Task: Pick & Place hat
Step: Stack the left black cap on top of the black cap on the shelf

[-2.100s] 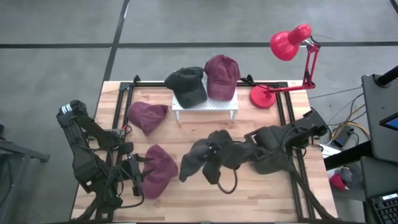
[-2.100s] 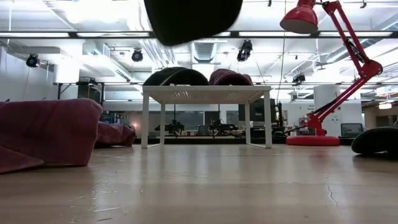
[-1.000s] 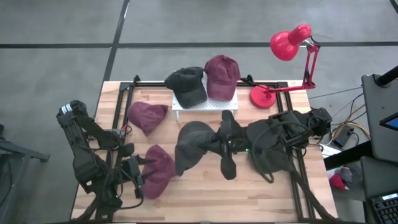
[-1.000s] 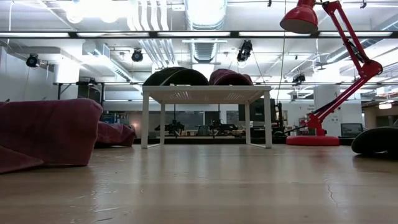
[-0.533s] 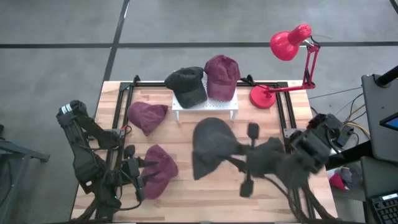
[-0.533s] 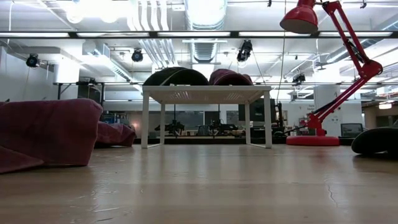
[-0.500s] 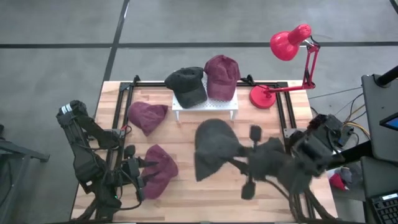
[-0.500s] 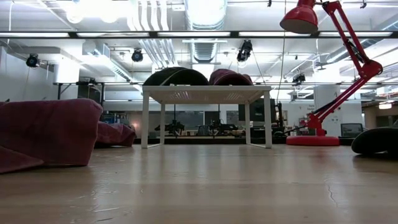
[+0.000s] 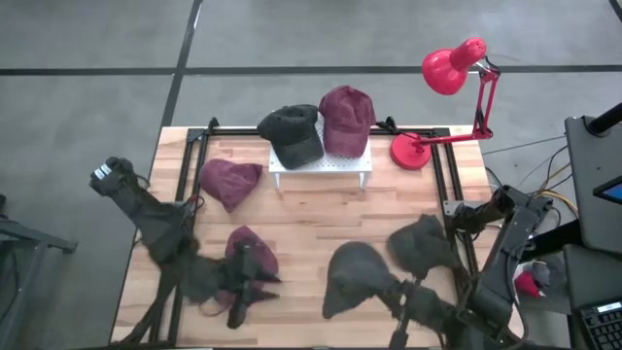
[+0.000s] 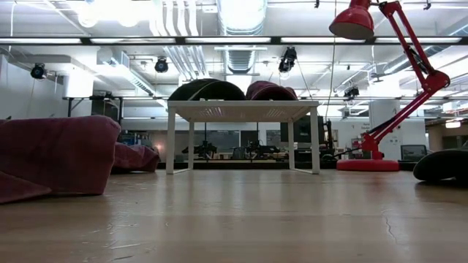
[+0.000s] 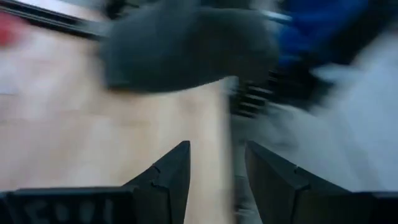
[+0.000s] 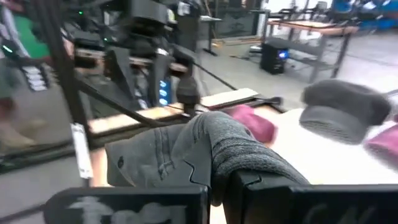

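A dark grey hat point(image 9: 353, 275) hangs over the table's near middle with my right gripper point(image 9: 394, 292) shut on it; the right wrist view shows it bunched just ahead of the fingers point(image 12: 205, 146). My left gripper point(image 9: 259, 285) is open over the near left, beside a maroon hat point(image 9: 249, 255) lying on the wood, with nothing between its fingers point(image 11: 216, 167). A white rack point(image 9: 321, 163) at the back carries a black cap point(image 9: 292, 132) and a maroon cap point(image 9: 347, 118) on its top. My right gripper pinches a gathered fold of the grey hat's knit point(image 12: 225, 163) between its two shut fingers. The fingers come about level from the table's right, pointing left. The hat bulges out ahead of the fingertips, lifted off the wood.
Another dark hat point(image 9: 422, 243) lies near the right edge, and a maroon hat point(image 9: 229, 182) lies at the left, in front of the rack. A red desk lamp point(image 9: 418, 151) stands at the back right. Bare wood shows in the table's middle point(image 9: 321, 219).
My right gripper has carried the grey hat from the table's middle toward the right and then down toward the near edge, still shut on it. My left gripper has swung toward the right over the near maroon hat and turned, staying open.
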`<move>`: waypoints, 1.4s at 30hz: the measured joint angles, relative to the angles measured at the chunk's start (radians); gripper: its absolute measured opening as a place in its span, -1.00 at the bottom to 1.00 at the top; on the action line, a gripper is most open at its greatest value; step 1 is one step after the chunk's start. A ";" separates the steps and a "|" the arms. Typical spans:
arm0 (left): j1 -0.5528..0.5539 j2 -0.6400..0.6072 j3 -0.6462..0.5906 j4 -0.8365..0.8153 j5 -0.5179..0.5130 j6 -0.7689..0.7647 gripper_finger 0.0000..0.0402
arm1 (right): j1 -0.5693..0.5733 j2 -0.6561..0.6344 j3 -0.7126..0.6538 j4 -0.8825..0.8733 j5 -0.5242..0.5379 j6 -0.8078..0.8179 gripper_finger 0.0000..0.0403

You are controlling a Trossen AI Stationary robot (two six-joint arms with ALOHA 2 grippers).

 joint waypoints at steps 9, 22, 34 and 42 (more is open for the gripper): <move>0.216 0.001 0.000 0.248 0.634 0.114 -0.24 | 0.017 -0.001 0.012 0.740 -0.401 -0.795 -0.96; 0.253 0.065 -0.050 0.797 0.556 -0.185 -0.24 | 0.026 -0.004 0.243 0.500 -0.538 -1.043 -0.96; 0.249 0.142 -0.062 0.902 0.524 -0.272 -0.24 | 0.014 -0.017 0.328 0.360 -0.521 -1.106 -0.96; 0.249 0.143 -0.066 0.920 0.526 -0.245 -0.24 | -0.035 -0.030 0.323 0.341 -0.519 -1.111 -0.96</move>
